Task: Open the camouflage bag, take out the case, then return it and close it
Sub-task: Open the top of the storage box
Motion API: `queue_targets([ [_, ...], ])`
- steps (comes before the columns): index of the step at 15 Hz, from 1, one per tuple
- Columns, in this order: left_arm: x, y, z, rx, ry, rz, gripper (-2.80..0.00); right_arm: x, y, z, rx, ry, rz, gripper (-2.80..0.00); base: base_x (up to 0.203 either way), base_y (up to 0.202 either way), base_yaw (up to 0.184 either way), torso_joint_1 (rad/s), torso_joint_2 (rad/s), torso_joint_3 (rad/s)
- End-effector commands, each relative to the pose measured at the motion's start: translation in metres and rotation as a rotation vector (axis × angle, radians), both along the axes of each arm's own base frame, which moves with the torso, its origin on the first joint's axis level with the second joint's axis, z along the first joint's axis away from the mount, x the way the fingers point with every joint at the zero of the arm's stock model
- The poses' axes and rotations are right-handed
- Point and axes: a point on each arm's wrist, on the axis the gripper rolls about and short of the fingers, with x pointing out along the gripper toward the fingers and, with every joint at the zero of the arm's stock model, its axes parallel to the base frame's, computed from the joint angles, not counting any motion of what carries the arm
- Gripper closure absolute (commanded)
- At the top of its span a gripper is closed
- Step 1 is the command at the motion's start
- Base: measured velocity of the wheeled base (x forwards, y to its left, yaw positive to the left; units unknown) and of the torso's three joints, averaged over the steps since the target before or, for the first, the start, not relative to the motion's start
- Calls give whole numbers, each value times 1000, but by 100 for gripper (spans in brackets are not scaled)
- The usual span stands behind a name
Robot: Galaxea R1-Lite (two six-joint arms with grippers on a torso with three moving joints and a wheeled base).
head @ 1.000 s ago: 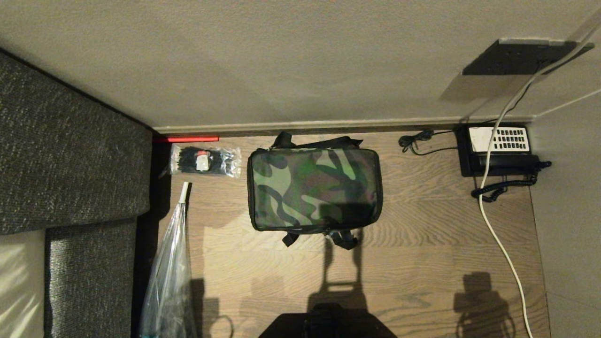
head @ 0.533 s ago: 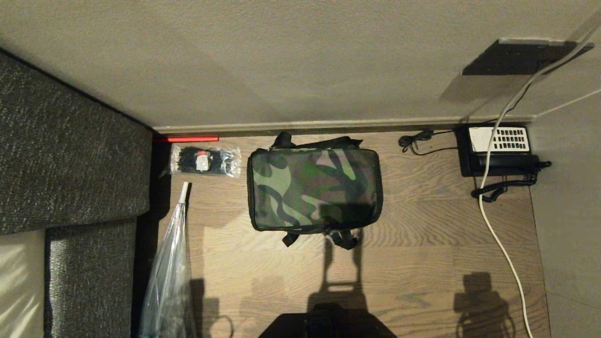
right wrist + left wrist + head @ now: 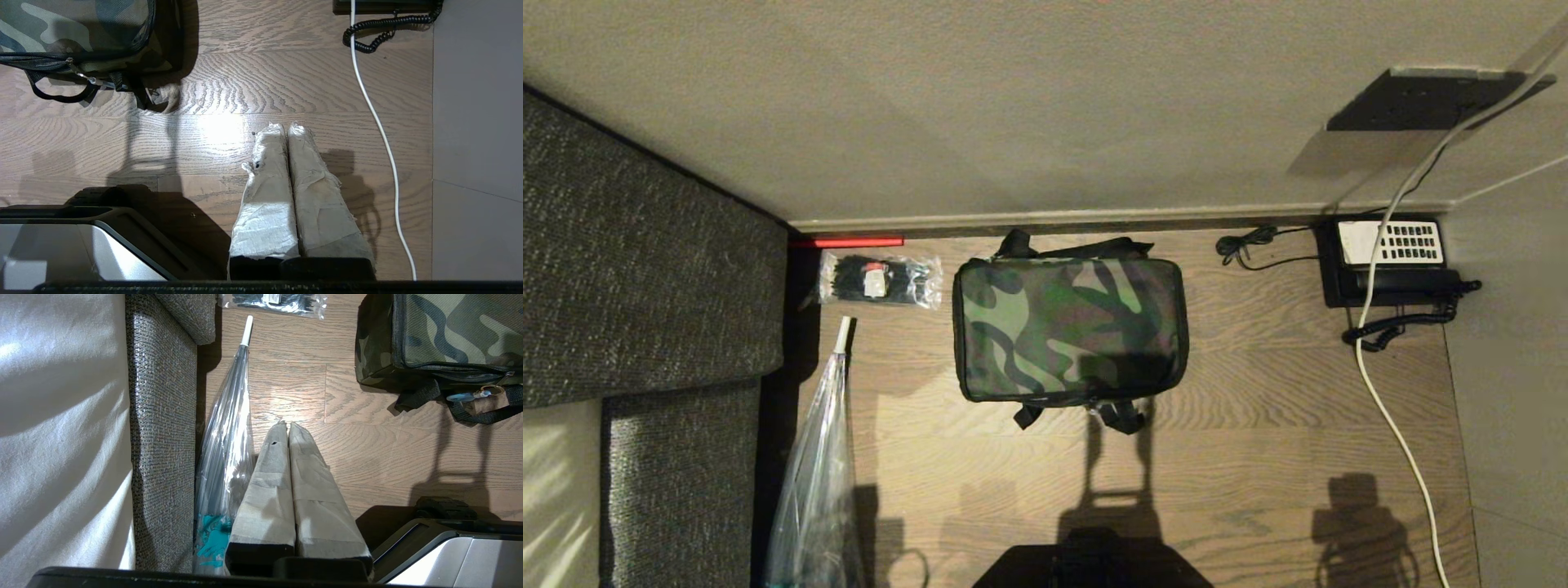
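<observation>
The camouflage bag (image 3: 1068, 331) lies zipped shut on the wooden floor near the back wall, its black strap handles showing at the front and back. A corner of the bag (image 3: 441, 339) shows in the left wrist view, and another corner of the bag (image 3: 77, 28) in the right wrist view. The case is hidden. My left gripper (image 3: 285, 424) hangs shut and empty over bare floor, short of the bag and off to its left. My right gripper (image 3: 286, 127) hangs shut and empty over the floor, short of the bag and off to its right. Neither gripper shows in the head view.
A grey sofa (image 3: 645, 269) fills the left side. A clear folded umbrella (image 3: 817, 474) lies along it. A clear packet of black ties (image 3: 880, 279) sits left of the bag. A black telephone (image 3: 1392, 260) with a coiled cord and a white cable (image 3: 1388, 408) are at the right.
</observation>
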Motion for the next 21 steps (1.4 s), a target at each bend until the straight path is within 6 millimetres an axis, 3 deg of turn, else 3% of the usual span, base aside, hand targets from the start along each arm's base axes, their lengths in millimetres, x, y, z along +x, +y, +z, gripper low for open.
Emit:
queue_targets([
  [1,0,0,-1,-1,1,1,0,0,0,0,-5,-6,0,0,0,0,0,0,0,0],
  [7,0,0,-1,-1,1,1,0,-1,0,1,-5,-12,0,0,0,0,0,0,0,0],
  [9,0,0,-1,-1,1,1,0,-7,0,17,2,-35,1,0,0,0,0,0,0,0],
  [12,0,0,-1,-1,1,1,0,-52,1,73,7,-41,23,0,0,0,0,0,0,0],
  [14,0,0,-1,-1,1,1,0,-89,1,90,11,24,53,0,0,0,0,0,0,0],
  [16,0,0,-1,-1,1,1,0,-104,2,89,18,103,73,0,0,0,0,0,0,0],
  [19,0,0,-1,-1,1,1,0,-95,4,78,50,180,165,0,0,0,0,0,0,0],
  [21,0,0,-1,-1,1,1,0,-91,5,82,69,254,204,0,0,0,0,0,0,0],
])
